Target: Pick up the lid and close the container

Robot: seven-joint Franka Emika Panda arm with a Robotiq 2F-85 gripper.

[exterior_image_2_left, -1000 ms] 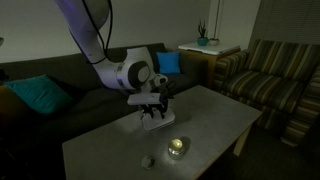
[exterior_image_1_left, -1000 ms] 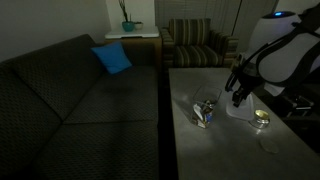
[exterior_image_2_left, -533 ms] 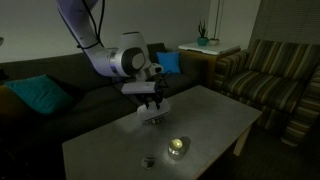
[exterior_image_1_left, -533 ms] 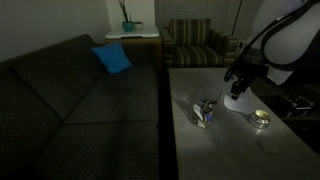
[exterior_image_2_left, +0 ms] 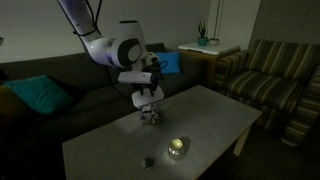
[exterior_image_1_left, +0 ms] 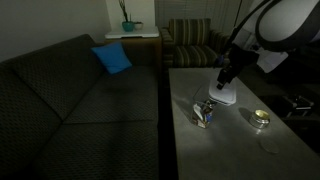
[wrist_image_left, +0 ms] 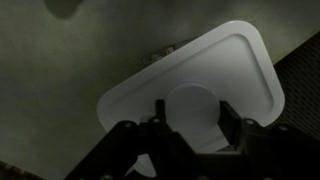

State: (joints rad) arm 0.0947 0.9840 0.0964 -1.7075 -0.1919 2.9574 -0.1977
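Wrist view: gripper jaws clamped on the round knob at the lid's centre.
Container: on the table, at 7 o'clock from the lifted lid.
Your move: level the lid, centre it over the rim, then lower gently.

Both exterior views are dim and grainy, their corners near black. Weak light falls on the table; a small tin glints. The wrist view is soft, with the lid palely lit.
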